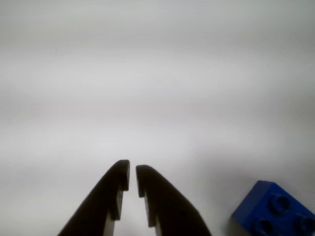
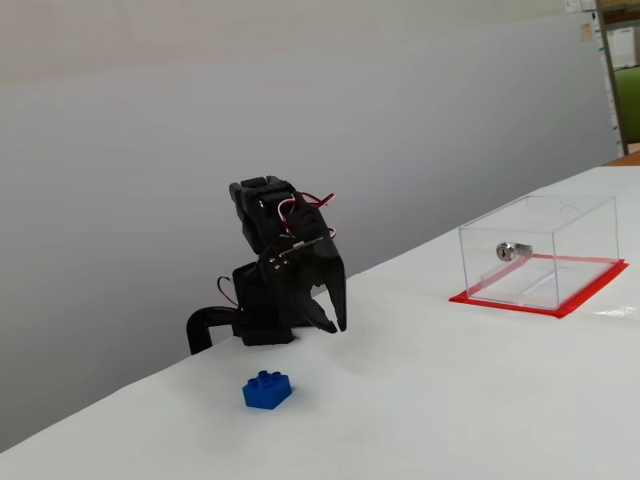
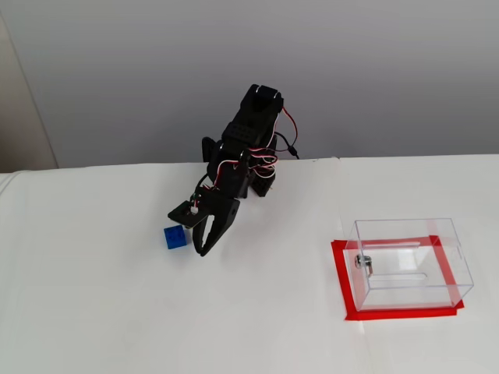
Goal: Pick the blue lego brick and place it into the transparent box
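Note:
The blue lego brick [image 1: 273, 211] lies on the white table, at the bottom right corner of the wrist view. My gripper [image 1: 133, 172] hangs just above the table beside it. Its black fingers are almost touching and hold nothing. In a fixed view the brick [image 2: 267, 390] sits in front of the gripper [image 2: 338, 324], a short way to its left. In the other fixed view the brick [image 3: 175, 237] is just left of the gripper [image 3: 203, 250]. The transparent box [image 2: 580, 235] [image 3: 405, 234] stands far to the right on a red base sheet.
A small silver metal lock is fixed to the box's side wall. The arm's base [image 2: 262, 320] stands at the table's back edge against a grey wall. White tabletop stretches between the arm and the box.

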`<state>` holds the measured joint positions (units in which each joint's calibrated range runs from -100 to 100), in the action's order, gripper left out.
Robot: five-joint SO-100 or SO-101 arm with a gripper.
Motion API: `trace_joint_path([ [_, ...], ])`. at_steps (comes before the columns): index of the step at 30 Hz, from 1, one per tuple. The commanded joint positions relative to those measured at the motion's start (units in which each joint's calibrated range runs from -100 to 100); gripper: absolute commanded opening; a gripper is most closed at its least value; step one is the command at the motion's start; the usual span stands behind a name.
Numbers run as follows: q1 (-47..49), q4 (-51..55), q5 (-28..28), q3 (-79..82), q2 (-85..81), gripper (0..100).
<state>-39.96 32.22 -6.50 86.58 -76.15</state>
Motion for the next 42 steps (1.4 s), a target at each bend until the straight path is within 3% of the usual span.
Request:
trace_joint_path([
  [1, 0.4, 1.1, 0.3, -4.1, -0.3, 2],
  [11, -5.1, 16.3, 0.4, -11.6, 0.6, 1],
  [22, -12.6, 25.9, 0.4, -16.1, 0.6, 1],
  [31, -21.1, 27.2, 0.4, -16.4, 1.9, 1],
  [42, -25.7, 26.5, 0.4, -20.2, 16.0, 1],
])
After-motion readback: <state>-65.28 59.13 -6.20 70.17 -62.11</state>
